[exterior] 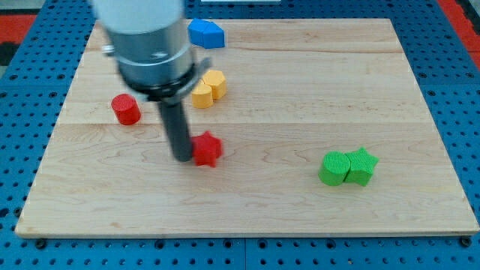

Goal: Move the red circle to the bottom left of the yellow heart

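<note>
The red circle [126, 109], a short cylinder, stands on the wooden board [247, 202] at the view's left. The yellow heart [201, 95] lies right of it, partly behind the arm, and touches a yellow hexagon [215, 82] at its upper right. My tip [182, 157] rests on the board below the yellow heart and touches the left side of a red star-like block [207, 148]. The red circle is up and to the left of my tip, apart from it.
A blue block [205, 33] sits near the board's top edge. A green round block [334, 167] and a green star [361, 165] touch each other at the view's lower right. The arm's grey body [146, 37] covers the upper left.
</note>
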`<move>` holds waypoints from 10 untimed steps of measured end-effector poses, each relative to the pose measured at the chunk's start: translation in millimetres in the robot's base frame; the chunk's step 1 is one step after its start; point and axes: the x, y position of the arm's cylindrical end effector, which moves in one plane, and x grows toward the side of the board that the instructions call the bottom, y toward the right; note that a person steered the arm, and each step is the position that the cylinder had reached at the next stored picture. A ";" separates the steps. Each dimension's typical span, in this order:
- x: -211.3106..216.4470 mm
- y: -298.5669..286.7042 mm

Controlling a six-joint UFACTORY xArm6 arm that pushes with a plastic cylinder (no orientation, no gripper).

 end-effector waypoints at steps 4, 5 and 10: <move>18.5 80.9; 59.6 -0.3; -93.7 -116.1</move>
